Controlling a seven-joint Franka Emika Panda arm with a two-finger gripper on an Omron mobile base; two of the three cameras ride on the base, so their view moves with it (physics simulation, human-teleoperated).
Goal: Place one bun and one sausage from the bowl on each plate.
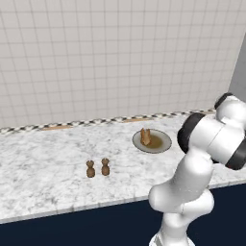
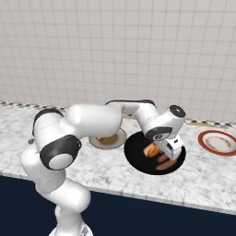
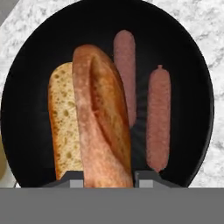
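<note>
Two small brown shakers (image 1: 97,167) stand side by side on the marble table (image 1: 43,158) in the left base view, well apart from the beige plate (image 1: 161,143), which sits further back toward the tiled wall and carries something brownish I cannot make out. The arm fills the lower right.

From the right base view the arm bends over the black bowl (image 2: 136,159), with the hand (image 2: 162,154) down low over its contents. The beige plate lies just beside the bowl on its left, partly behind the arm, and the red-rimmed plate (image 2: 218,141) sits near the bowl on the right, bare.

In the hand view, a crusty brown bun (image 3: 101,127) runs lengthwise between the two finger tips (image 3: 72,178), one on either side of it, the tips apart; whether they are already pressing its flanks I cannot tell. A paler, cut-faced bun (image 3: 63,122) lies touching it on the left. Two sausages (image 3: 158,118) lie to the right, one tucked against the brown bun, one apart.

I'd judge the bun light, with a firm crust over a soft crumb, so it should yield a little and not slip. Gripping across its narrow width near the middle looks best. The sausages seem smoother and rounder, likelier to roll.
</note>
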